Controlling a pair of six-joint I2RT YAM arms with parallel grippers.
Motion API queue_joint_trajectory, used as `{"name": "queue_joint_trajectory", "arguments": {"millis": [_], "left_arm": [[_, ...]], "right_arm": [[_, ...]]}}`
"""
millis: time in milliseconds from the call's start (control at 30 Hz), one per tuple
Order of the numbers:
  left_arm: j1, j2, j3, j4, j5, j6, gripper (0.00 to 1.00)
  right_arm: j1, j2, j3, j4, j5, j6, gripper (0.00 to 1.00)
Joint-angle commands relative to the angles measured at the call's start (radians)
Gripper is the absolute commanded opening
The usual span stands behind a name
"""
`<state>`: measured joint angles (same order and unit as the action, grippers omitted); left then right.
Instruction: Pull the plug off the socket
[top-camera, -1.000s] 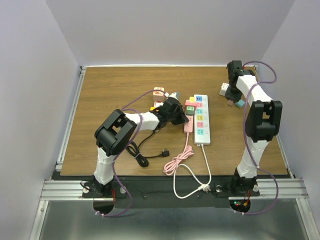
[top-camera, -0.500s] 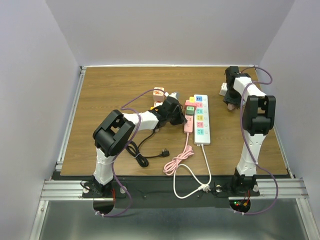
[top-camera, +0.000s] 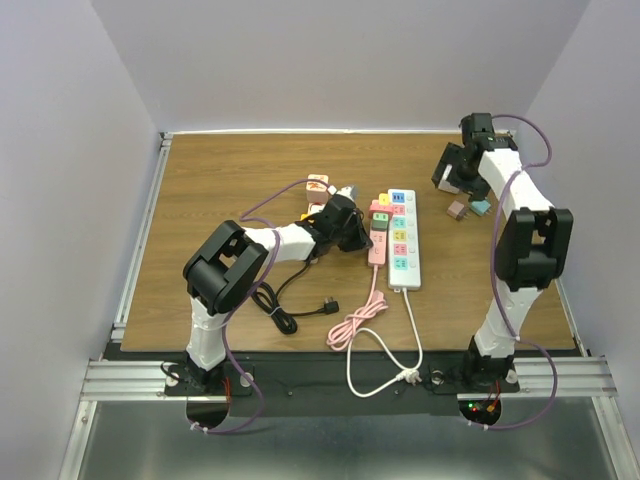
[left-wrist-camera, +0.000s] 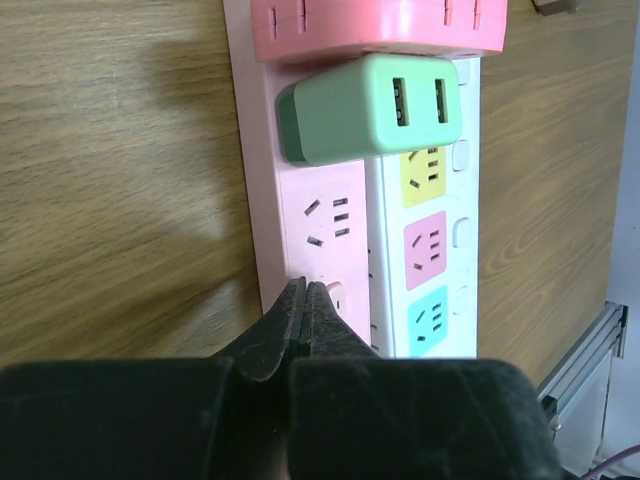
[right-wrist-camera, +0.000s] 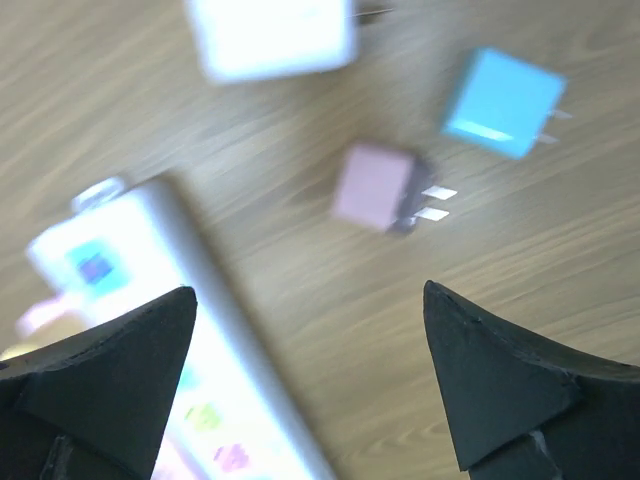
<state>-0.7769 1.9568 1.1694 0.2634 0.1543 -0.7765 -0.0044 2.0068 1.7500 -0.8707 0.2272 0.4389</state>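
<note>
On the pink plastic power strip (left-wrist-camera: 320, 215), a mint-green cube plug (left-wrist-camera: 365, 110) sits plugged in; the left gripper (left-wrist-camera: 305, 292) has jaws shut at that strip. Farther right, the right gripper (right-wrist-camera: 308, 292) holds its jaws wide and empty above a blurred, apparently pink loose plug (right-wrist-camera: 378, 188).

Wooden table (top-camera: 222, 188), pale lilac walls (top-camera: 70, 150)

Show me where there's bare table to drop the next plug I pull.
Bare wood: the far-left corner, between the left rail and the left arm; also right of the white strip, nearer than the loose pink plug. Crowded: around the pink strip and the coiled cords at the near edge.
</note>
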Motion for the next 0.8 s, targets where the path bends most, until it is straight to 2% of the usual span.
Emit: {"name": "queue_joint_trajectory", "arguments": {"millis": [0,67,233,467,600,700,767], "left_arm": [[0.007,-0.022,-0.028,-0.064,-0.007,0.026,0.00],[0.007,-0.019,-0.027,-0.059,-0.002,0.023,0.00],[0.007,-0.015,-0.022,-0.058,0.001,0.019,0.00],[0.007,-0.029,-0.024,-0.052,-0.004,0.011,0.00],[0.007,-0.027,-0.022,-0.052,-0.002,0.008,0.00],[0.007,-0.027,-0.020,-0.052,-0.002,0.006,0.00],[0.007,-0.027,-0.017,-0.050,-0.002,0.006,0.00]], "right_arm": [[0.076,-0.150,-0.049,0.064,-0.259,-0.032,1.00],[0.107,-0.164,-0.064,0.068,-0.323,-0.049,0.99],[0.222,-0.155,-0.037,0.067,-0.359,-0.057,0.98],[0.290,-0.073,0.029,0.082,-0.333,-0.039,0.98],[0.325,-0.005,0.092,0.081,-0.237,-0.039,0.96],[0.331,0.043,0.123,0.079,-0.201,-0.034,0.93],[0.337,0.081,0.143,0.075,-0.209,-0.035,0.85]]}}
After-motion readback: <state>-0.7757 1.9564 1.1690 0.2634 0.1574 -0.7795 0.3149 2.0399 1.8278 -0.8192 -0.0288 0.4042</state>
